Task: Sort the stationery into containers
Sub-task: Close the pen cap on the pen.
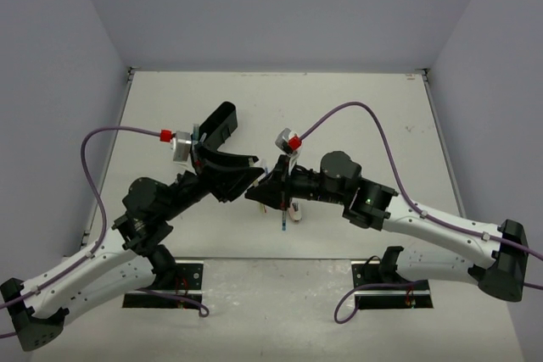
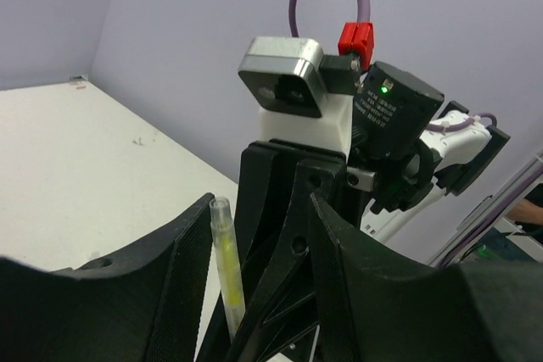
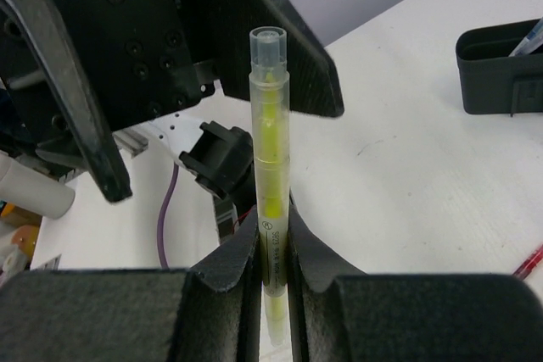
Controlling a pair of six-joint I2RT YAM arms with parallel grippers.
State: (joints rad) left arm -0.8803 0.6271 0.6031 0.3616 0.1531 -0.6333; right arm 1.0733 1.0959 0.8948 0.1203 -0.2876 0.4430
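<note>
From above, the left gripper (image 1: 242, 177) and right gripper (image 1: 265, 190) meet tip to tip over the table (image 1: 365, 108), with the black tray (image 1: 219, 123) just behind the left one and loose pens (image 1: 288, 212) lying under the right (too small to sort by colour). In the left wrist view, the left gripper's fingers (image 2: 127, 294) stand apart, and a clear yellow pen (image 2: 226, 269) stands upright between them, close to one. In the right wrist view, the right gripper is clamped on that pen's lower part, and the tray sits beyond on the table.
</note>
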